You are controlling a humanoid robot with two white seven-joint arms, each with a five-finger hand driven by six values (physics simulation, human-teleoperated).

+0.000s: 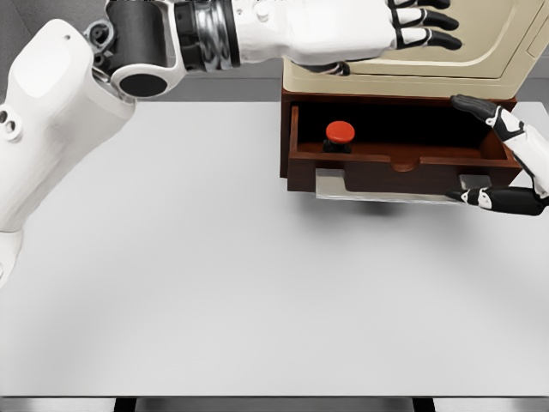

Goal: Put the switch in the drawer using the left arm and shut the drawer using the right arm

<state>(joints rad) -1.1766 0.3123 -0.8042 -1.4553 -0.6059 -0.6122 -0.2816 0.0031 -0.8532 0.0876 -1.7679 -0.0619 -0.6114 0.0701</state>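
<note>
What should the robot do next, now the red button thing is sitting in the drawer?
Probably push the drawer shut with the right hand. The switch already sits inside the open drawer, and the left hand is up above it, open and holding nothing. The right hand is at the drawer's front right corner, fingers open by its front.

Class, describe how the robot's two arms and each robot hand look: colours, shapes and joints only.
The left arm has smooth white rounded shells, black joint housings and a ribbed metallic wrist ring. The left robot hand is white with black-banded fingers. The right robot hand shows white segments, black joints and black fingertips.
</note>
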